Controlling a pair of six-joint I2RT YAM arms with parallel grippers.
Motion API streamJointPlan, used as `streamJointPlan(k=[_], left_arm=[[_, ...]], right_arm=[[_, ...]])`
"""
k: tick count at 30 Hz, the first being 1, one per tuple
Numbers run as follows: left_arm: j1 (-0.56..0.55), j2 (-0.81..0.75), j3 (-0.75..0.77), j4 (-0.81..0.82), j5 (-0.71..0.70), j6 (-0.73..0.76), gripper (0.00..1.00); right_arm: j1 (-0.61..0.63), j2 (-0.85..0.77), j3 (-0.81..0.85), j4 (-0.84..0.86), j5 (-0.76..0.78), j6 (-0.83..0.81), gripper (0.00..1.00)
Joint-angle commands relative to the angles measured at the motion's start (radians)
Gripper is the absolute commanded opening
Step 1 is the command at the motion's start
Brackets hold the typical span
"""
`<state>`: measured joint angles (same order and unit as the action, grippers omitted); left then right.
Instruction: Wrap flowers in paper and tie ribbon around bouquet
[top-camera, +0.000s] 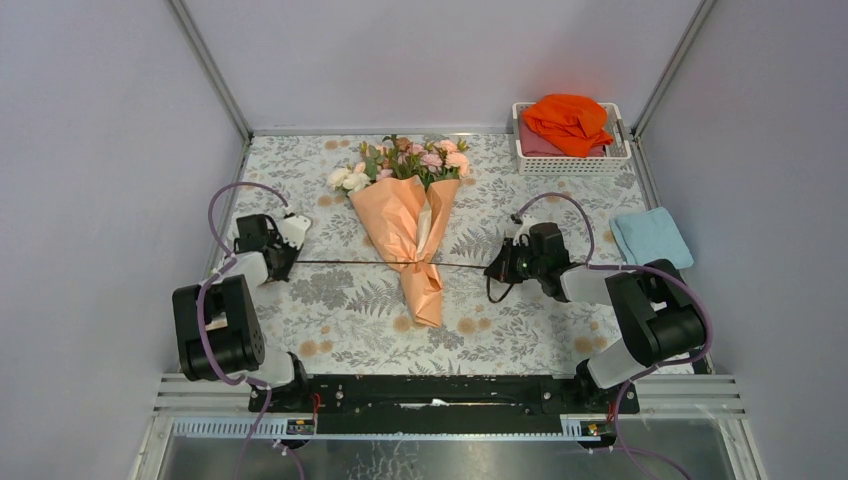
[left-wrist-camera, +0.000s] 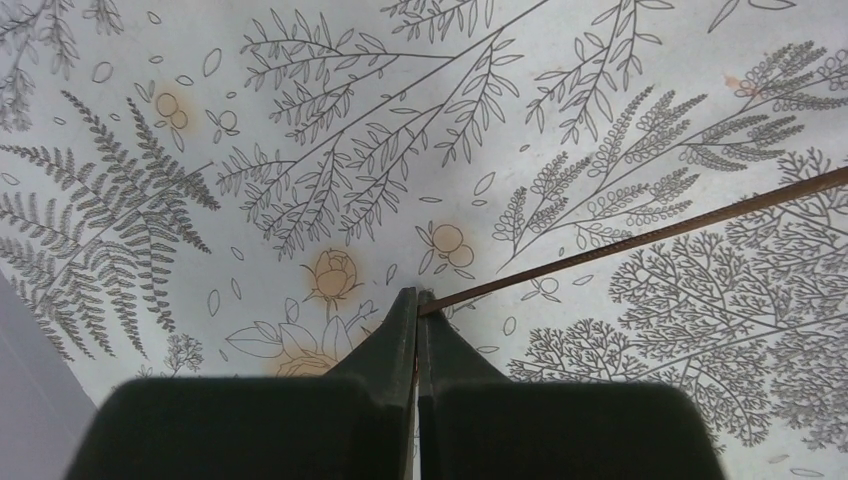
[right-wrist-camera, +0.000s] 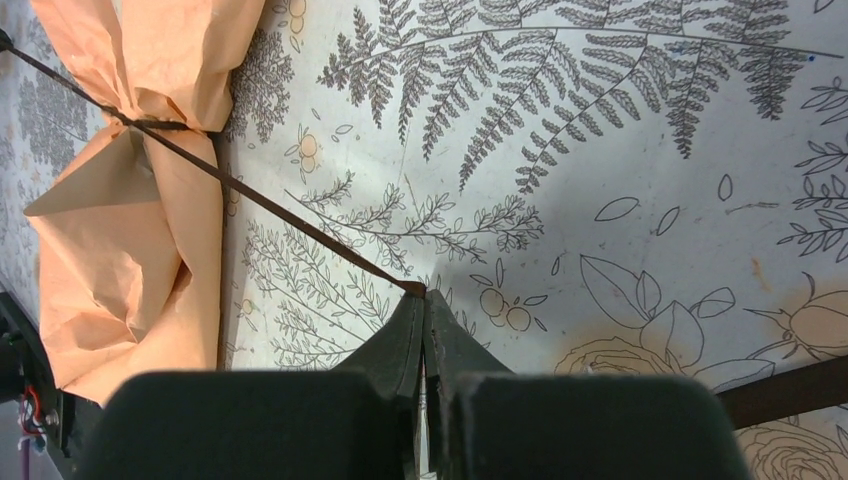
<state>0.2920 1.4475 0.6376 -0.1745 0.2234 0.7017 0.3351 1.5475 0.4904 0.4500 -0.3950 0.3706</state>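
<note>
The bouquet lies mid-table, a cone of peach-orange paper with the flowers, pink and cream blooms, sticking out of its far wide end. A thin dark brown ribbon runs taut across the cone's narrow waist, knotted there. My left gripper is shut on the ribbon's left end. On the other side my right gripper is shut on the ribbon, with a loose tail hanging below it.
A white basket at the back right holds a bright orange cloth. A light blue cloth lies by the right edge. The table covering has a floral print. Metal frame posts stand at the back corners.
</note>
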Motion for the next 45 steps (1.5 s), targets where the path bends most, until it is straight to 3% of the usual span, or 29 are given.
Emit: streamJointPlan(k=[1, 5, 10, 13, 19, 23, 26, 27, 32, 35, 37, 40, 45], left_arm=[[0.046, 0.015, 0.053, -0.076, -0.098, -0.005, 0.00], [-0.020, -0.077, 0.201, -0.299, 0.134, -0.071, 0.00], [-0.254, -0.163, 0.390, -0.511, 0.284, -0.172, 0.00], [-0.375, -0.200, 0.466, -0.574, 0.321, -0.213, 0.00], [-0.460, -0.250, 0.609, -0.676, 0.442, -0.290, 0.00], [-0.464, -0.285, 0.682, -0.733, 0.473, -0.320, 0.00], [-0.465, -0.299, 0.728, -0.776, 0.458, -0.349, 0.00], [-0.466, -0.302, 0.744, -0.791, 0.452, -0.361, 0.00], [-0.464, -0.314, 0.802, -0.852, 0.408, -0.398, 0.00], [-0.464, -0.331, 0.782, -0.863, 0.405, -0.404, 0.00], [-0.464, -0.343, 0.766, -0.866, 0.392, -0.406, 0.00], [-0.464, -0.351, 0.755, -0.871, 0.375, -0.403, 0.00], [-0.462, -0.359, 0.723, -0.870, 0.316, -0.385, 0.00]], right_arm=[[-0.042, -0.035, 0.022, -0.102, 0.063, -0.084, 0.00], [0.053, -0.057, 0.100, -0.230, -0.017, -0.198, 0.04], [0.076, -0.088, 0.156, -0.311, -0.113, -0.229, 0.38], [0.077, -0.155, 0.202, -0.363, -0.123, -0.276, 0.51], [0.195, -0.280, 0.290, -0.225, -0.234, -0.567, 0.62], [0.283, -0.120, 0.428, -0.032, -0.360, -0.579, 0.71], [0.331, 0.049, 0.572, -0.019, -0.398, -0.594, 0.87], [0.347, 0.098, 0.599, -0.013, -0.412, -0.613, 0.87], [0.391, 0.279, 0.717, 0.002, -0.496, -0.664, 0.86], [0.392, 0.336, 0.745, 0.008, -0.500, -0.653, 0.78], [0.390, 0.351, 0.737, 0.031, -0.491, -0.636, 0.64], [0.391, 0.364, 0.715, 0.074, -0.434, -0.589, 0.30], [0.391, 0.356, 0.658, 0.153, -0.395, -0.524, 0.07]])
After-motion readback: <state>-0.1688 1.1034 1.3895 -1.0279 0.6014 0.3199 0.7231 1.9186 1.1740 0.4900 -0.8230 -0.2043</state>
